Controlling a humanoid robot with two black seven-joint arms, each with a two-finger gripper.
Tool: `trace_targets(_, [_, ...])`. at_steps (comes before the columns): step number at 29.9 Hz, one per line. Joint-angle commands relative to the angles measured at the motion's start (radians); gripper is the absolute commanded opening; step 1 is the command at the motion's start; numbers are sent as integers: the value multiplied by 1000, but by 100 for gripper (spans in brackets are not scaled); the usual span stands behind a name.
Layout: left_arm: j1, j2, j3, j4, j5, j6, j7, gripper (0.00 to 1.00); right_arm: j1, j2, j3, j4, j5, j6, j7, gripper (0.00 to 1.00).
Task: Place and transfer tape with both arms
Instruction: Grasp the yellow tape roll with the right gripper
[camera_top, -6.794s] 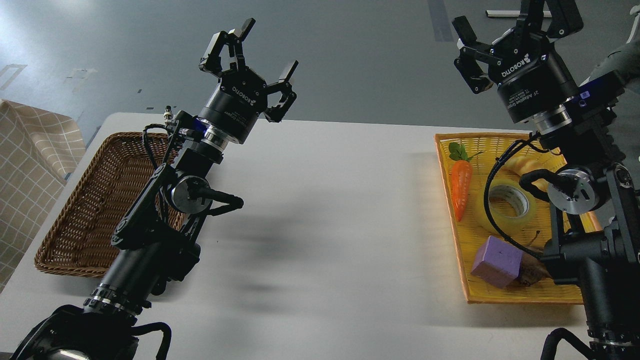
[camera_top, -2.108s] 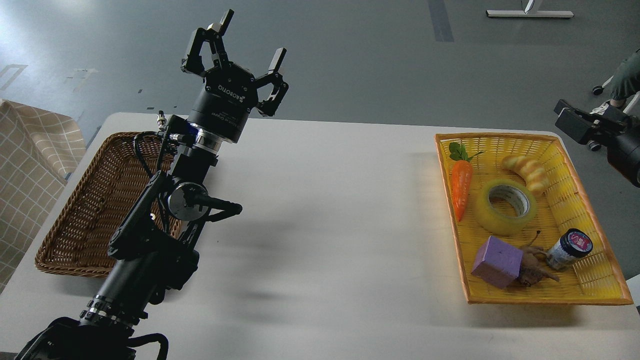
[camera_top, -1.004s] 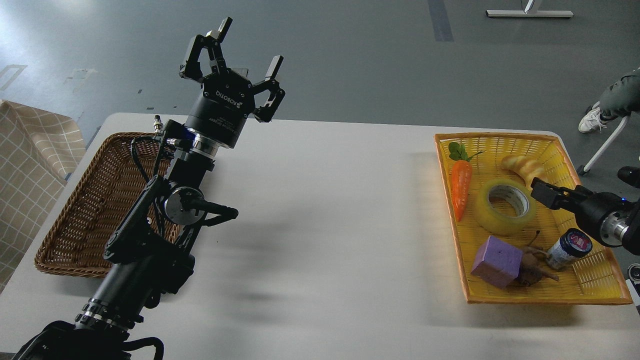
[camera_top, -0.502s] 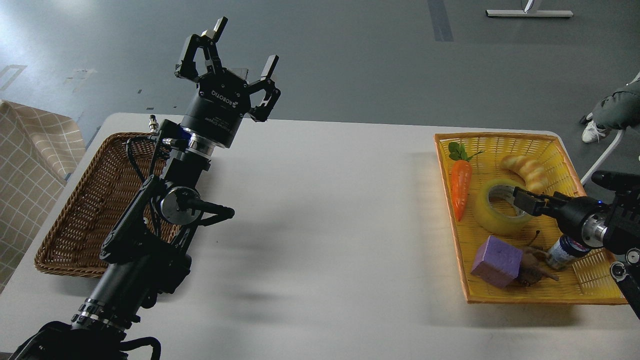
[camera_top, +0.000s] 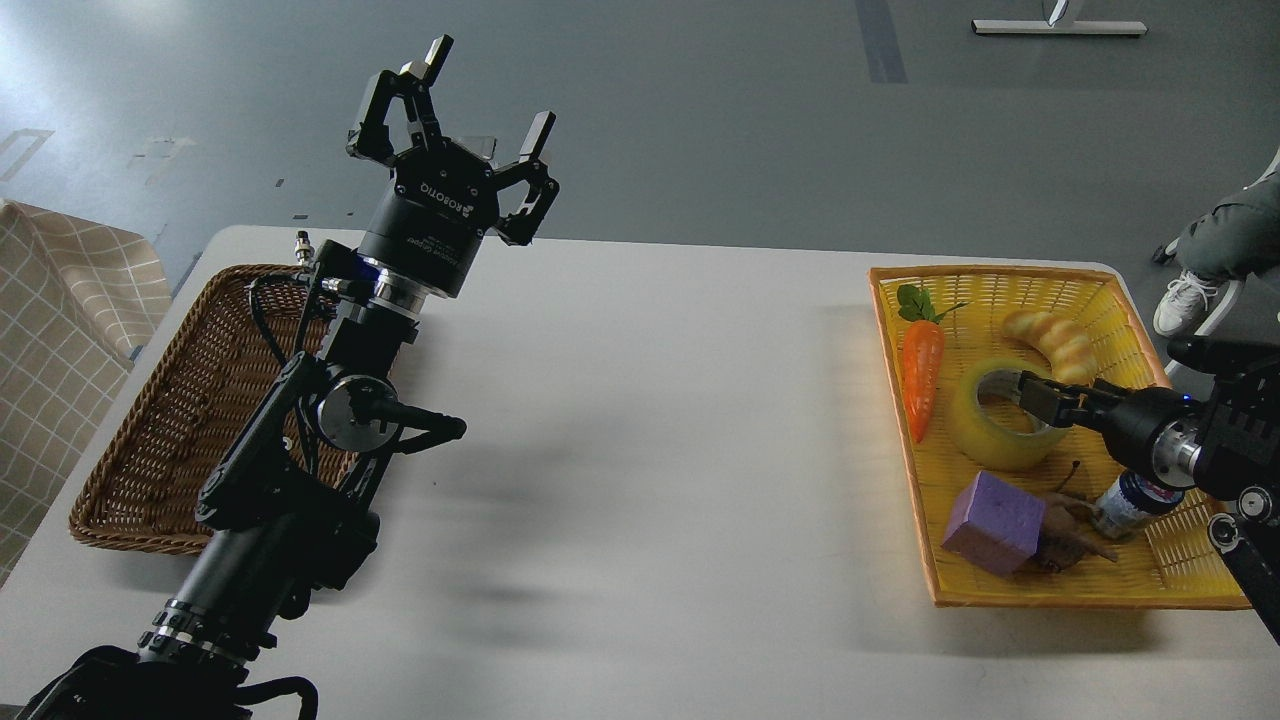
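The tape (camera_top: 995, 428) lies flat in the yellow basket (camera_top: 1150, 330), right at the tip of the right gripper (camera_top: 1040, 400), which reaches over its core from the right; the fingers are too dark and end-on, so I cannot tell how wide they stand. Nearer than that tip lie the purple block (camera_top: 995, 520) and small jar (camera_top: 1130, 495); beyond it, the carrot (camera_top: 922, 365) and twisted bread (camera_top: 1050, 343). Far left, the left gripper (camera_top: 470, 105) is raised, spread wide and empty, beyond the table's back edge, to the right of the brown basket (camera_top: 180, 420).
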Motion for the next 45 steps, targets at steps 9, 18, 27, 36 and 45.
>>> trace_targets(9, [0,9,-3,1,-1,0,0,98,0,54,0,-83,0,-15,0,75])
trace_targets(18, [0,6,0,3,-1,0,0,98,5,55,-2,-111,0,-43,-1,61])
trace_targets(27, [-3,6,0,4,0,0,0,98,5,54,-2,-109,0,-41,-6,28])
trace_targets(36, [0,5,0,4,0,0,0,98,5,49,0,-108,0,-36,-8,12])
trace_targets(45, [2,5,2,4,0,0,0,98,8,61,17,-41,0,23,-5,10])
